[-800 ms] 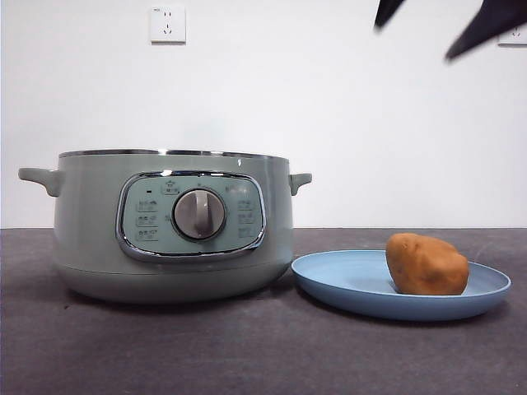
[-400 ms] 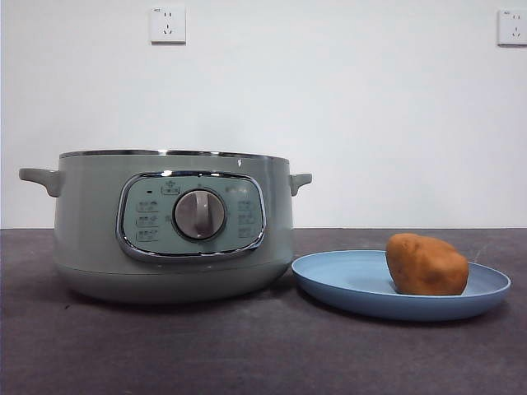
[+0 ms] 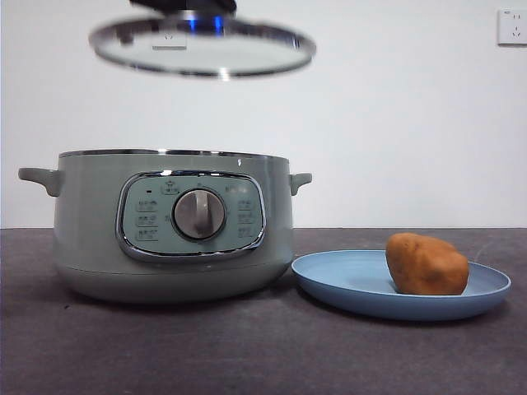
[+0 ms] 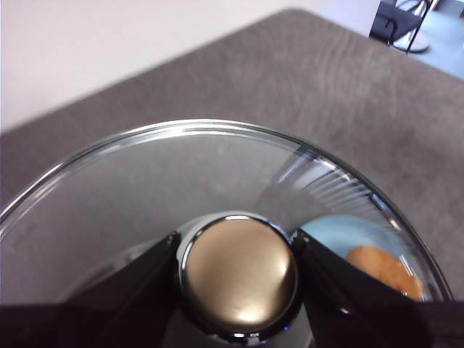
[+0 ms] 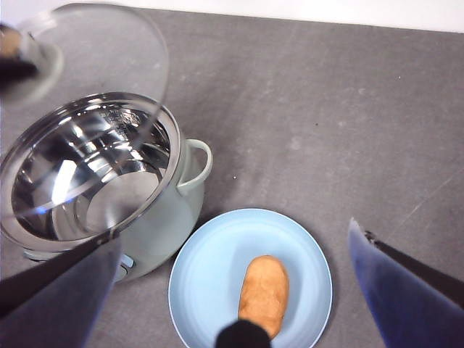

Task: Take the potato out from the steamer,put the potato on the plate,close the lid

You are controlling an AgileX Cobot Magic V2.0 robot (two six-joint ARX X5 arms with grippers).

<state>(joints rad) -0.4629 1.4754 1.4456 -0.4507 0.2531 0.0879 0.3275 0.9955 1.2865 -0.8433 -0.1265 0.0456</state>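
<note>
The glass lid hangs level above the open sage-green steamer, well clear of its chrome rim. My left gripper is shut on the lid's chrome-topped knob; in the front view it shows only as a black tip at the top edge. To the right of the steamer, the orange-brown potato lies on the light-blue plate. My right gripper is open, high over the plate and potato, holding nothing. The steamer's steel bowl holds nothing.
The dark grey table carries the steamer and the plate side by side, almost touching. A white wall with two sockets stands behind them.
The lid, held by my left gripper, has come into the front view above the steamer. The black tips at the top right a second ago have left that view.
</note>
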